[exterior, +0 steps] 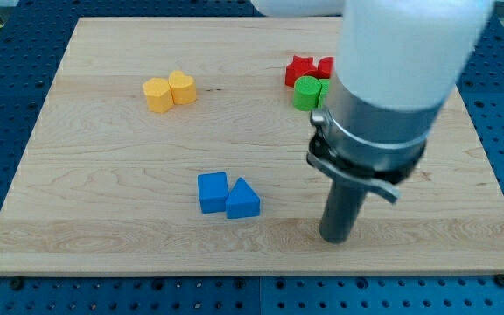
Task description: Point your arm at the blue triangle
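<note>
The blue triangle [243, 199] lies on the wooden board [103, 175] below the middle, touching a blue cube [213, 192] on its left. My tip [335, 238] rests on the board to the right of the blue triangle, about a hundred pixels away, apart from every block. The arm's white and grey body fills the view's upper right above the rod.
A yellow hexagon block [157, 94] and a yellow heart-shaped block [182, 87] touch at the upper left. A red star block [299, 69], another red block [325, 66] and a green block [307, 93] cluster at the top, partly hidden by the arm. Blue pegboard surrounds the board.
</note>
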You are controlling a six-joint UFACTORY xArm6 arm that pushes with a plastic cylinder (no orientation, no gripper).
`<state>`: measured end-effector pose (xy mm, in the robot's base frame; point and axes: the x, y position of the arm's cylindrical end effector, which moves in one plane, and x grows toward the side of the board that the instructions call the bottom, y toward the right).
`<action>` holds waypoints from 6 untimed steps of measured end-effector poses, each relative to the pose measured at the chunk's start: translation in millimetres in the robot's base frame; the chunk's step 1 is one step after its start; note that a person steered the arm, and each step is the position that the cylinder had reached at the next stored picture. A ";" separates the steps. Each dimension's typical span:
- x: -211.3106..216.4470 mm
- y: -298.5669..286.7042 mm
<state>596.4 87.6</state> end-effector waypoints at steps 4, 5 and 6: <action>22.4 -42.9; 8.9 -48.5; -7.3 -70.4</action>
